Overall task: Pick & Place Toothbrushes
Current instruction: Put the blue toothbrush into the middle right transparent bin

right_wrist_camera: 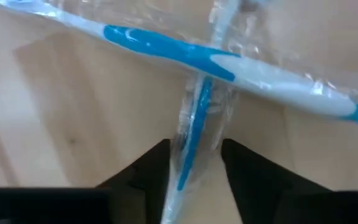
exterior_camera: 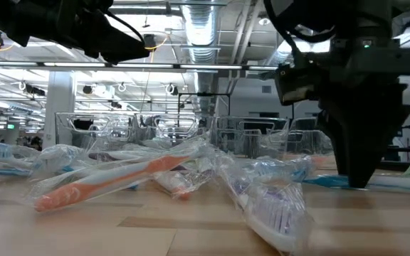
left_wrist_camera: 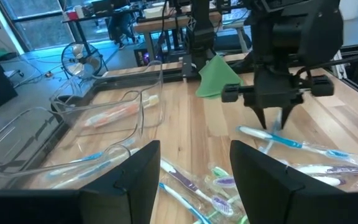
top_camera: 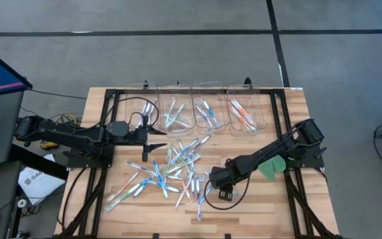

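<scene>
Blue-and-white toothbrushes (right_wrist_camera: pixel 197 59), orange-and-white toothbrush (exterior_camera: pixel 112 178), green cloth (left_wrist_camera: pixel 216 78), pale wood table (top_camera: pixel 264 199), black tool (right_wrist_camera: pixel 194 163)

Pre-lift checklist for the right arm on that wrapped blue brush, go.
1. Right gripper straddles the thin wrapped blue-and-white toothbrush: ok.
2. Fingers fully shut on it: not yet, a gap still shows.
3. Only one brush caught: not ok; a thicker blue-handled toothbrush lies crossed over it.
4. Clear plastic bins at the far edge unobstructed: ok.
5. Left gripper open, clear of the right arm: ok.
6. Green cloth outside the grasp: ok.
</scene>
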### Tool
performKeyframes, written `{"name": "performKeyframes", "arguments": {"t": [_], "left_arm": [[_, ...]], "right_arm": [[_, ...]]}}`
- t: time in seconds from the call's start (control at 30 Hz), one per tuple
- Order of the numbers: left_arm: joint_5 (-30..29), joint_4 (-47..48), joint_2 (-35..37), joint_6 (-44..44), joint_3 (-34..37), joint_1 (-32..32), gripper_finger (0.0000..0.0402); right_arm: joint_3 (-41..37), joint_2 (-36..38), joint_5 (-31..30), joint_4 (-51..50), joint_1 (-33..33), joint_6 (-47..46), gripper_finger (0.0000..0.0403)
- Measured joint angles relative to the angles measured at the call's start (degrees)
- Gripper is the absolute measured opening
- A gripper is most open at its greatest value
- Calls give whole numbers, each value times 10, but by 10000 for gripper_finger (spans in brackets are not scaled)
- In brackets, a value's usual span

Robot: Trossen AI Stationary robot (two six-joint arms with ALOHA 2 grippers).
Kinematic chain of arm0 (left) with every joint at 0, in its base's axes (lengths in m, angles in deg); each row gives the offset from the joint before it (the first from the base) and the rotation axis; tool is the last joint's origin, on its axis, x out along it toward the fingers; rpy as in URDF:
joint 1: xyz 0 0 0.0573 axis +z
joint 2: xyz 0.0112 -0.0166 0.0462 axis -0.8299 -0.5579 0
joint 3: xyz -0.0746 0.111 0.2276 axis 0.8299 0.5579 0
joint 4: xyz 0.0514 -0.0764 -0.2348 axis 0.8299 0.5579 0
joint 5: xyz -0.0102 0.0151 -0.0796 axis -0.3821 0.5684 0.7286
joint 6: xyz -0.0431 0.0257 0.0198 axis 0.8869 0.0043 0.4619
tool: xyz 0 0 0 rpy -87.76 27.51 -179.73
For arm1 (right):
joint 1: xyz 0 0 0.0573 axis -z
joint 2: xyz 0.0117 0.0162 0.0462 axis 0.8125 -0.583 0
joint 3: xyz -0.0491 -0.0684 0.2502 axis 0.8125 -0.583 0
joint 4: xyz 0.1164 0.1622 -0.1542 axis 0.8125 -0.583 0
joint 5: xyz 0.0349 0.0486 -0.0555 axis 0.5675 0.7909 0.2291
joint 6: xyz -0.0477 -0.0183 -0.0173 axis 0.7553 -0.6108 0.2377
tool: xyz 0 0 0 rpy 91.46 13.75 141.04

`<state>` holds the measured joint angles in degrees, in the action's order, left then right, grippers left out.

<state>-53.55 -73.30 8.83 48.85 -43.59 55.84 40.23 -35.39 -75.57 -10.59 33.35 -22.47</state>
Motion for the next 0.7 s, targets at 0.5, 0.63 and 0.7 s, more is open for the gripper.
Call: {"name": "performKeyframes", "arguments": {"t": [0.5, 0.63, 0.7], "left_arm": [[2, 2, 0, 20, 0, 0, 186], [3, 7, 0, 27, 0, 0, 186], [3, 7, 0, 34, 0, -1, 186]], "right_arm": [[22, -4, 10, -66, 15, 16, 10], [75, -10, -1, -213, 16, 12, 14], [114, -8, -7, -271, 16, -5, 13]]}}
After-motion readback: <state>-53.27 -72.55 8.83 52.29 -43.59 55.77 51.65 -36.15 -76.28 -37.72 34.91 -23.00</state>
